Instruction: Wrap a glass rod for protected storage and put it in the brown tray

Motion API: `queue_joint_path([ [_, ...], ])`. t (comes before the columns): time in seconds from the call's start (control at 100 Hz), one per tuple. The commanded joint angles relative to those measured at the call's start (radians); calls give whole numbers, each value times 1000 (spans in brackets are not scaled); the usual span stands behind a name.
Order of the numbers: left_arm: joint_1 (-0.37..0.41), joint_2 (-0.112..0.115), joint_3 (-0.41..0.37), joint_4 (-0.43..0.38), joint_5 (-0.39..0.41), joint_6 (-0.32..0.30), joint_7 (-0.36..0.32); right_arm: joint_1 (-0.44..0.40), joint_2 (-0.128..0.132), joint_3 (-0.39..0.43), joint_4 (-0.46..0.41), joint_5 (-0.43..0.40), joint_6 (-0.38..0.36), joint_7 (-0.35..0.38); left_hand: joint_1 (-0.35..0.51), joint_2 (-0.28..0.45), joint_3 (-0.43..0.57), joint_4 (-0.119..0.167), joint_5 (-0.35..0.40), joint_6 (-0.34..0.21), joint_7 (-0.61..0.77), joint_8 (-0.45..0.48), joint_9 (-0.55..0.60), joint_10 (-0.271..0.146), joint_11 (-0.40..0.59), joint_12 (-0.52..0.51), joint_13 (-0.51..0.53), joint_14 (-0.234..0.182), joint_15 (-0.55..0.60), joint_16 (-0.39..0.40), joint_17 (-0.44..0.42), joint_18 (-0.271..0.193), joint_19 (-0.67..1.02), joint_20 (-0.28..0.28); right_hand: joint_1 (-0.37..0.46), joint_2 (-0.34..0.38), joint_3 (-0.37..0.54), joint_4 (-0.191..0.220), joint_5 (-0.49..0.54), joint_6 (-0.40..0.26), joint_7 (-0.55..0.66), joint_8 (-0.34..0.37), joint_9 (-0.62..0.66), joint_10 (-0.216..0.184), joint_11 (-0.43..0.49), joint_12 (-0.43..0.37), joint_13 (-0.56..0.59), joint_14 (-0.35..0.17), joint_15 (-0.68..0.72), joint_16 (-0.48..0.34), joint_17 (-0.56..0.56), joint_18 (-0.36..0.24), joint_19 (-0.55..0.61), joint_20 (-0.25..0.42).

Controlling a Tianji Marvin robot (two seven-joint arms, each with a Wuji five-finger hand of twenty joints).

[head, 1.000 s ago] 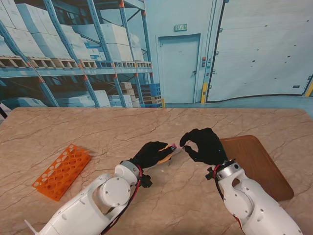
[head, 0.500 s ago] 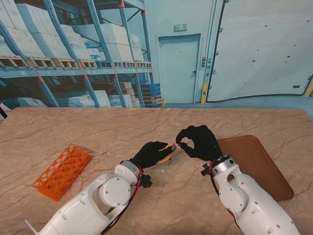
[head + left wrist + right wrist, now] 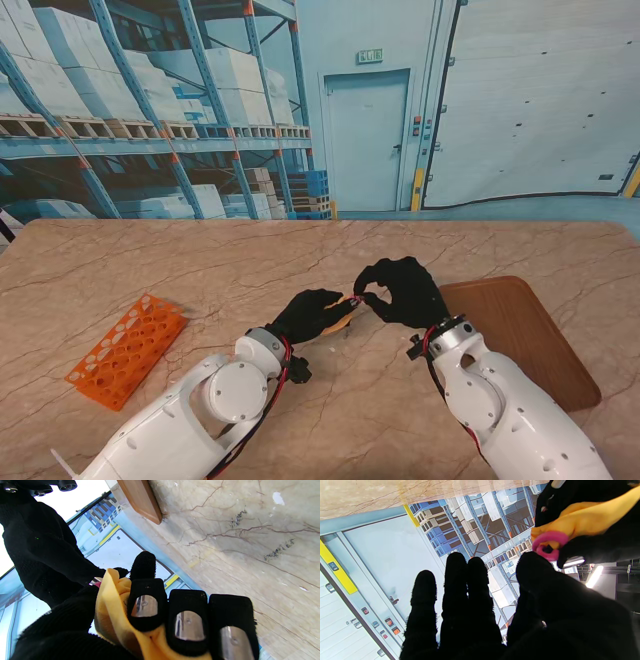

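Broad marble-patterned tabletop (image 3: 200,260), beige with thin dark veins, smooth and matte. On its right side, a flat brown tray (image 3: 530,335) of wood-like finish, rounded corners, low rim, lying well apart from the bundle. On the left, an orange plastic rack (image 3: 127,349), rectangular, pierced with rows of round holes, lying flat and slightly angled.

Near the middle, well above the tabletop, left robot hand (image 3: 312,314) in a black knit glove, curled tightly round a yellow cloth (image 3: 110,610), with metal fingertip plates showing through openings in the glove in the left wrist view. Soft, fleecy cloth, bunched into folds and rolled into a short bundle. No glass visible anywhere; presumably the rod inside the roll, though impossible to confirm. At the bundle's right end, a small pink rubber band (image 3: 548,545), looped into a ring round the cloth tip, smooth and slightly glossy.

Right robot hand (image 3: 402,290), gloved likewise in black knit, thumb and forefinger drawn together at that pink ring, the other three fingers (image 3: 456,585) stretched out straight and side by side. Pinch touching the band in the right wrist view; whether actually gripping it or only touching, hard to tell.
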Motion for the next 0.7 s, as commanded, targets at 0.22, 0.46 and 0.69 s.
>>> queue_joint_path([
  [0.22, 6, -6, 1, -7, -4, 10, -3, 4, -3, -12, 9, -4, -29, 3, -4, -5, 36, 56, 61, 2, 37, -9, 31, -9, 68, -5, 11, 55, 115, 6, 22, -35, 260, 23, -51, -65, 16, -42, 8, -42, 21, 0, -19, -19, 14, 2, -3, -29, 11, -13, -4, -21, 27, 0],
  [0.46, 6, -5, 0, -8, -4, 12, -6, 9, -3, -22, 13, 1, -35, 8, -7, -10, 43, 64, 66, 4, 36, -10, 31, -9, 68, -5, 11, 55, 115, 6, 22, -33, 260, 24, -64, -95, 31, -44, -4, -41, 19, 0, -21, -17, 14, 3, -4, -29, 9, -14, -4, -21, 27, -1],
  [0.69, 7, -5, 0, -10, -6, 14, -9, 16, -4, -37, 19, 6, -39, 11, -10, -14, 48, 68, 67, 6, 36, -11, 31, -6, 67, -6, 11, 55, 115, 6, 23, -34, 260, 25, -77, -117, 48, -46, -10, -39, 21, 1, -21, -16, 16, 3, -4, -27, 10, -13, -2, -19, 27, -3],
])
